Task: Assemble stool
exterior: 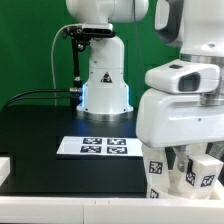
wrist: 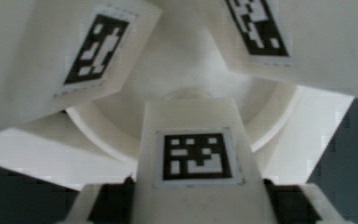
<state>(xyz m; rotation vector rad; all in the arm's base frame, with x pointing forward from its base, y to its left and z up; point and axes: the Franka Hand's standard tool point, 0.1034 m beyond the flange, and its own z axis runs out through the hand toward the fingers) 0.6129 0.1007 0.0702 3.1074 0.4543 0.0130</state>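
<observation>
Gripper point(exterior: 188, 160) low at lower right of exterior frame, fingers clamped on a stool leg point(wrist: 197, 145) w/ tag, wrist cam confirms. Round seat point(wrist: 123, 125) right behind leg, two more tagged legs point(wrist: 101, 50) touching it. Marker board point(exterior: 95, 146) flat on black table point(exterior: 40, 130), center.

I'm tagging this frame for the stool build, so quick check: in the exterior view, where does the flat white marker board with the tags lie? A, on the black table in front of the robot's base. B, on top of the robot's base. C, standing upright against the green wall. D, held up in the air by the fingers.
A: the marker board lies flat on the black table, just in front of the robot's base.
</observation>
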